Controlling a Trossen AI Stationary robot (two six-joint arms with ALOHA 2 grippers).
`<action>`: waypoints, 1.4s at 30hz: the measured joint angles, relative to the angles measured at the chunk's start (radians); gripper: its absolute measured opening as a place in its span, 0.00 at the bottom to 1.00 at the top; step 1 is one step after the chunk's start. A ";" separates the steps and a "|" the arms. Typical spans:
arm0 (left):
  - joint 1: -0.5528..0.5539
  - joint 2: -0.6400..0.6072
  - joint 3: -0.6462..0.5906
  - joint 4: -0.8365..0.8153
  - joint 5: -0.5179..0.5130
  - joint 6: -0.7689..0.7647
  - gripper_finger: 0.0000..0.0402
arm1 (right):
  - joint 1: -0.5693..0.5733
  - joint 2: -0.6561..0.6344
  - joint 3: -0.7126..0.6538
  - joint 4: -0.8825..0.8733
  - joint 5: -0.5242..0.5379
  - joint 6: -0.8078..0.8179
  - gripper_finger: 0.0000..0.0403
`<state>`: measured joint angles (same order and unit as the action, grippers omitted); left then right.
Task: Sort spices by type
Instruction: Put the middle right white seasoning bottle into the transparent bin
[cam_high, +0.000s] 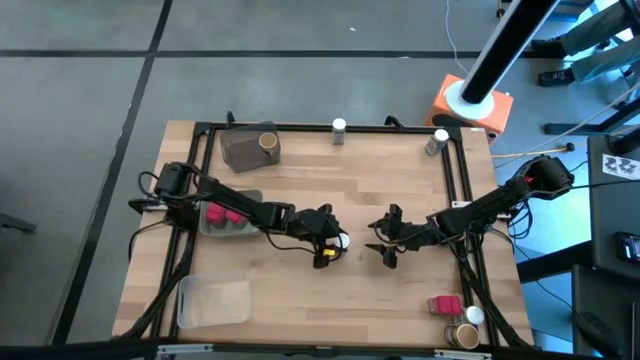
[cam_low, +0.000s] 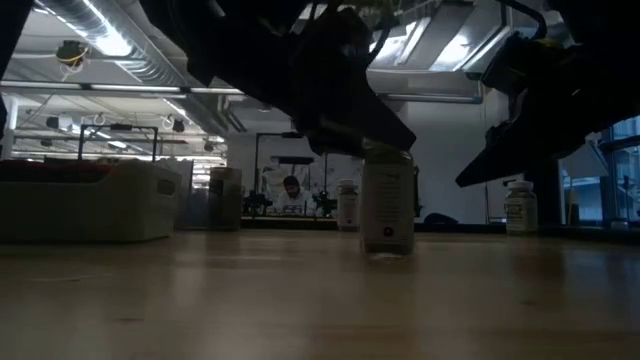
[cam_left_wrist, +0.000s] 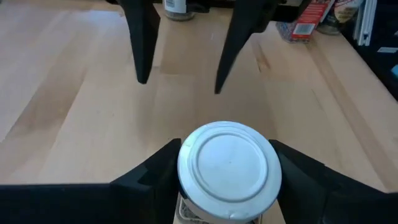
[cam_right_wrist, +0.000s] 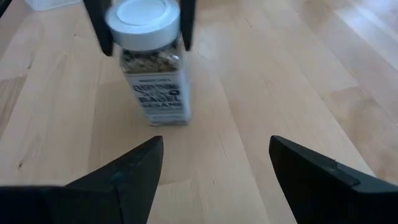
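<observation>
A small clear jar with a white cap (cam_left_wrist: 229, 171) stands upright on its base at the middle of the table (cam_high: 341, 240), its label facing the right wrist view (cam_right_wrist: 152, 74). My left gripper (cam_left_wrist: 228, 163) reaches in from the table's left and is shut on this jar. My right gripper (cam_right_wrist: 214, 149) hangs open a short way to the jar's right (cam_high: 383, 245), pointing at it, with nothing between its fingers. From the low view the jar (cam_low: 388, 215) stands under the dark left gripper. My left gripper pinches the jar's white cap (cam_left_wrist: 186, 163) between its two fingers, one on each side of the rim. The fingers come from the table's left, slanting downward. The jar stays upright with its base on the table (cam_low: 388, 252).
At the far left, a grey tray (cam_high: 240, 150) holds a tan-topped jar (cam_high: 268, 143). A tray with pink packets (cam_high: 225, 215) sits at the left edge, a clear tray (cam_high: 212, 300) near left. Two white-capped jars (cam_high: 339, 127) (cam_high: 437, 141) stand at the far edge. A packet and jars (cam_high: 455, 318) are near right.
</observation>
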<state>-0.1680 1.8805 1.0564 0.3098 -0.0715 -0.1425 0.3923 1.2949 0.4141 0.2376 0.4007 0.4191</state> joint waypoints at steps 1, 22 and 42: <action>-0.007 -0.009 0.000 -0.008 0.000 -0.008 0.48 | 0.000 0.000 0.000 0.000 0.000 0.001 0.73; -0.314 -0.363 0.000 -0.411 -0.368 -0.272 0.49 | 0.000 0.000 0.000 0.000 0.037 0.022 0.73; -0.596 -0.636 0.000 -0.939 -0.436 -0.722 0.49 | 0.000 0.000 0.000 -0.001 0.095 0.022 0.73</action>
<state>-0.7645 1.2442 1.0561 -0.6294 -0.5074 -0.8646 0.3923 1.2949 0.4141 0.2371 0.4961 0.4412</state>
